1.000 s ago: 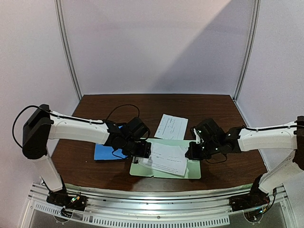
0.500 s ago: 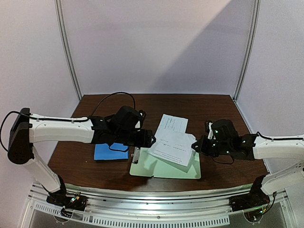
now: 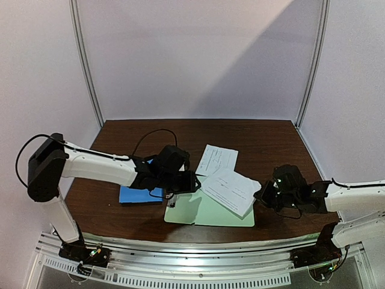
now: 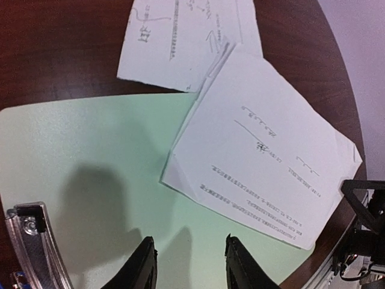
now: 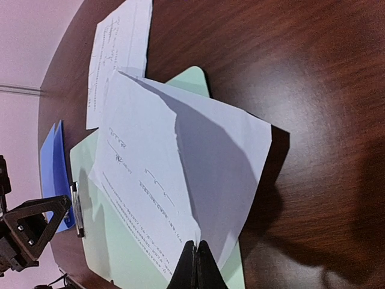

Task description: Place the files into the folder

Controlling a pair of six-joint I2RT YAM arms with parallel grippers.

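Pinched sheet [image 3: 231, 190] dragged rightward, edge off clipboard [image 3: 198, 212], since a second ago; right arm drawn back with it, left fingers narrowed. Folder [image 3: 135, 194] lies flat, looks shut, just left of left gripper [image 4: 191, 265], whose jaws stand apart, nothing between, over bare clipboard. Second sheet [image 3: 218, 159] rests on table beyond those jaws. Pinched sheet sags ahead of right gripper [image 5: 194, 262], jaws pressed together on its near corner. Risk: one-corner hold on floppy paper may crease, tear or slip; folder well apart from that grip.

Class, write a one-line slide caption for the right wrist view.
Right hand pinches a paper sheet by its edge over the green clipboard; blue folder lies beyond.
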